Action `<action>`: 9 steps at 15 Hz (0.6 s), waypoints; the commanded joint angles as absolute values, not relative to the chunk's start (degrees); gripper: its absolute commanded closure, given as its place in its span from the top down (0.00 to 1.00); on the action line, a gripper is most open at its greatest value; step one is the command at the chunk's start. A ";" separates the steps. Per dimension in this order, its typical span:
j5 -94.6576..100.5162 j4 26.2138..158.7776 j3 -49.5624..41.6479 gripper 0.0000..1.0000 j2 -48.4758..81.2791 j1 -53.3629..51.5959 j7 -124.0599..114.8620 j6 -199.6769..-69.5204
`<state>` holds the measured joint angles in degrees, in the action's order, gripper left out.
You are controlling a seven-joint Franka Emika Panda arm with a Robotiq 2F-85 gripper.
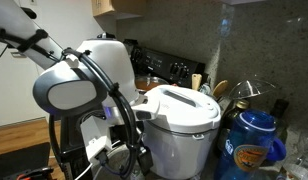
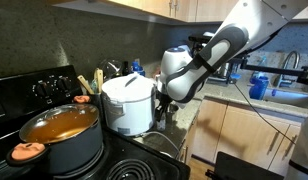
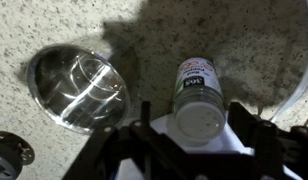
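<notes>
Straddling the white-capped spice bottle (image 3: 199,85) on the speckled counter (image 3: 54,25), with gripper (image 3: 192,120) jaws spread to either side of the cap and a gap showing on the left; shiny round vessel (image 3: 76,88) left of the bottle, apart from it; white rice cooker (image 2: 129,100) just beside the arm, soup pot (image 2: 59,128) further left

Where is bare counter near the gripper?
Wrist view: bare counter beyond the glass and shaker, plus a strip between them. Crowded where the gripper straddles the shaker, beside the cooker.
</notes>
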<state>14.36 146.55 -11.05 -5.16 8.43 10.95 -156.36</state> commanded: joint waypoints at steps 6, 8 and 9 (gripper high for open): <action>13.31 145.91 -10.13 0.26 -4.76 8.47 11.83 -156.77; 13.74 145.74 -9.98 0.26 -4.85 8.51 11.48 -156.19; 12.93 145.45 -9.89 0.26 -5.23 8.29 11.71 -154.72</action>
